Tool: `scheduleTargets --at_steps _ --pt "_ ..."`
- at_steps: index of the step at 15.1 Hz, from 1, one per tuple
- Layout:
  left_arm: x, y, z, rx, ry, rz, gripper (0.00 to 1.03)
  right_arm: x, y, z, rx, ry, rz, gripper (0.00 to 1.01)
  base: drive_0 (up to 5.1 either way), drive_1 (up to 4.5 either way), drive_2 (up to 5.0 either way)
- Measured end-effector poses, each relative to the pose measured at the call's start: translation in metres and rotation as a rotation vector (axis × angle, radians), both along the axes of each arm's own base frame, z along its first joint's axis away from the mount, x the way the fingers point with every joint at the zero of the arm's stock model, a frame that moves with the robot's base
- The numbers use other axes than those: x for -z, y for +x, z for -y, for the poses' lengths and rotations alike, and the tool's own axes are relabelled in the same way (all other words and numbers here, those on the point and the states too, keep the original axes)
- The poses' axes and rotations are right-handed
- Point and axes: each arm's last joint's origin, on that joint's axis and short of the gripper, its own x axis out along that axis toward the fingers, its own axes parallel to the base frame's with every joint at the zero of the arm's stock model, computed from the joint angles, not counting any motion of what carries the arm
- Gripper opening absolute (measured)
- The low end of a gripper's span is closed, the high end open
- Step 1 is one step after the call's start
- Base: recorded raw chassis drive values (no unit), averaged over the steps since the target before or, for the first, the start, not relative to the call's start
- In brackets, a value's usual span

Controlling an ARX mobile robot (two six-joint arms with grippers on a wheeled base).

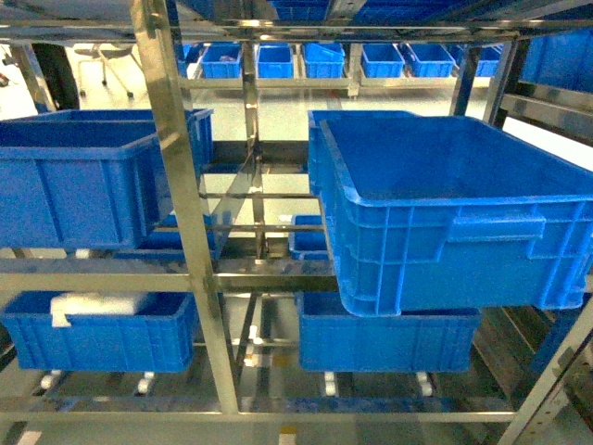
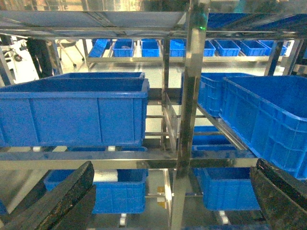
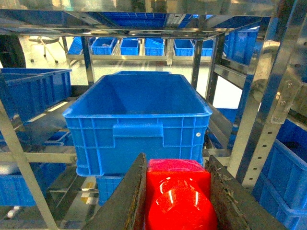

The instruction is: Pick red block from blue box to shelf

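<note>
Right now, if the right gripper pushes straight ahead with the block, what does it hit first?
Probably the blue crate directly ahead: its near wall faces the right gripper, which is shut on the red block. Depth is unclear, and the block may pass over the rim into the open crate instead.

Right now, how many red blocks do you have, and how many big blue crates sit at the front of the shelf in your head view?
Red block, held in the right claw: 1
Middle-tier blue crates: 2
Lower-tier blue crates in plain view: 2
Total: 5
</note>
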Motion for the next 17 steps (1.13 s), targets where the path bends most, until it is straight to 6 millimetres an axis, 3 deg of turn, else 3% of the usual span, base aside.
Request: scheduleTargets --at_steps 10,17 --pt "-0.0001 0.0 0.0 -0.001 0.0 0.001 0.98 -0.0001 0.0 0.0 -0.001 0.0 0.001 0.28 0.1 4.1 -4.0" --pt "-0.0003 0.0 0.0 0.0 0.0 0.003 0.98 -0.0003 0.0 -0.0001 -0.002 0.0 0.003 0.28 0.0 0.0 0.0"
